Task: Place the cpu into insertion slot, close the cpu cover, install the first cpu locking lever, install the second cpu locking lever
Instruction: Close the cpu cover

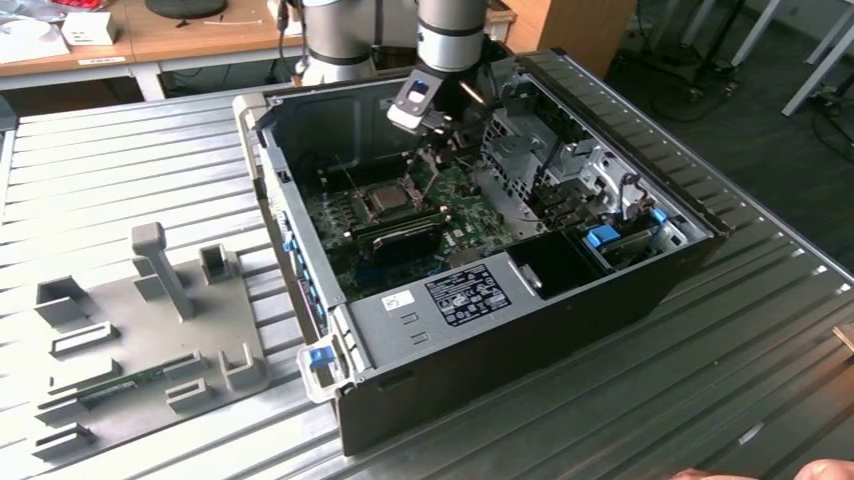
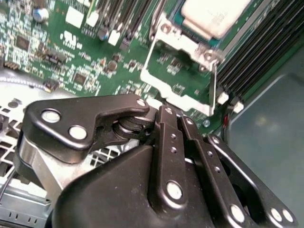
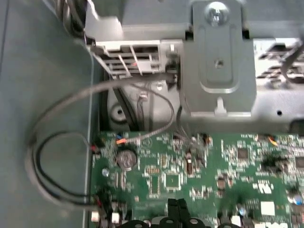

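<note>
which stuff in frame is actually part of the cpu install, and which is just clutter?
Job:
- hand
- chip, sitting in the socket
- cover frame, swung open beside the chip

Lying about:
- grey parts tray
- white box
- coin battery
- cables

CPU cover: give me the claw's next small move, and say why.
Probably lower the claw toward the free edge of the cpu cover and start tipping it over. In the second wrist view the cpu already sits in the insertion slot, while the cover is swung open beside it, green board showing through its window.
</note>
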